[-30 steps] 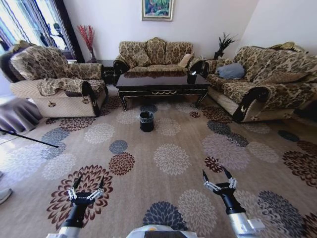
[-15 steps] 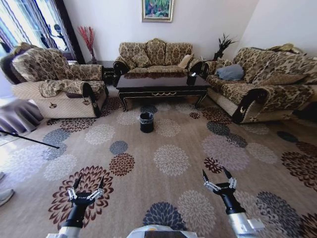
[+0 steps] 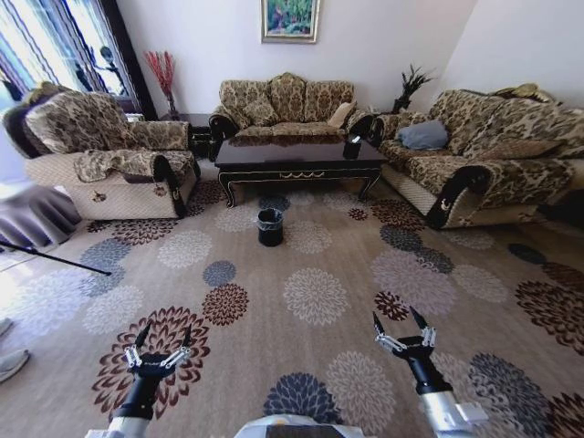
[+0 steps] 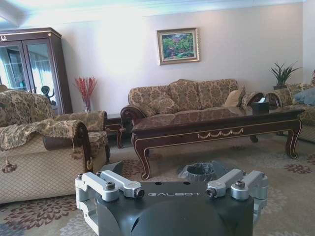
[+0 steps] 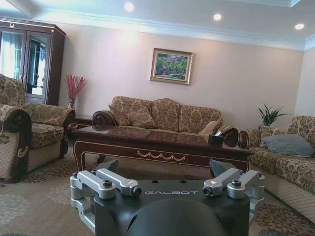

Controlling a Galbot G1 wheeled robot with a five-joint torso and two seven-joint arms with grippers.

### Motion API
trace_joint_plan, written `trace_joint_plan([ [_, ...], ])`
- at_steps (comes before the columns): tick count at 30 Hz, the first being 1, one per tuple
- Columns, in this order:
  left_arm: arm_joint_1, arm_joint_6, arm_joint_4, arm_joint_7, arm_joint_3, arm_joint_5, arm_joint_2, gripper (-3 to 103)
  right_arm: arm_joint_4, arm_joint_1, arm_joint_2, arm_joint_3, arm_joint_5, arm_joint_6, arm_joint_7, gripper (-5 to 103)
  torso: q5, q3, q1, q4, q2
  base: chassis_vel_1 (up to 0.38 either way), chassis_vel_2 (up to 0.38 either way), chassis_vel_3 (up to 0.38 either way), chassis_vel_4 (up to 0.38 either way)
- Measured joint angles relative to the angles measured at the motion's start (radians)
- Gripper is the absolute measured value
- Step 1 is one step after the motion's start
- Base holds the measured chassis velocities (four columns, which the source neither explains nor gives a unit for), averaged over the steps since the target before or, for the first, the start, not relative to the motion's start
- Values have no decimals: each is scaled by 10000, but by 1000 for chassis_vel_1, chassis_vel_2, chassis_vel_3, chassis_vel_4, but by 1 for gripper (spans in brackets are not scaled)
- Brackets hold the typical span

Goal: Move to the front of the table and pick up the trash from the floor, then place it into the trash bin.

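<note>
One table (image 3: 299,157), one trash bin (image 3: 270,225) on the carpet just in front of it; trash too small to make out. My left end effector (image 3: 160,349) and right end effector (image 3: 402,328) sit low, pointing forward, fingers spread wide, holding nothing.

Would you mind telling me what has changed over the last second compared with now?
The whole head view has shifted slightly, so the camera moved with the robot; the table and trash bin sit marginally lower in it, not moved themselves. Nothing was grasped or released. The left gripper and right gripper stay open, low over the carpet.
</note>
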Motion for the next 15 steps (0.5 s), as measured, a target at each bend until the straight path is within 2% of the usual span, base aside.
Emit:
trace_joint_plan([
  [15,0,0,0,0,0,0,0,100,0,0,0,0,0,0,0,100,1,381,296,1,679,0,0,0,0],
])
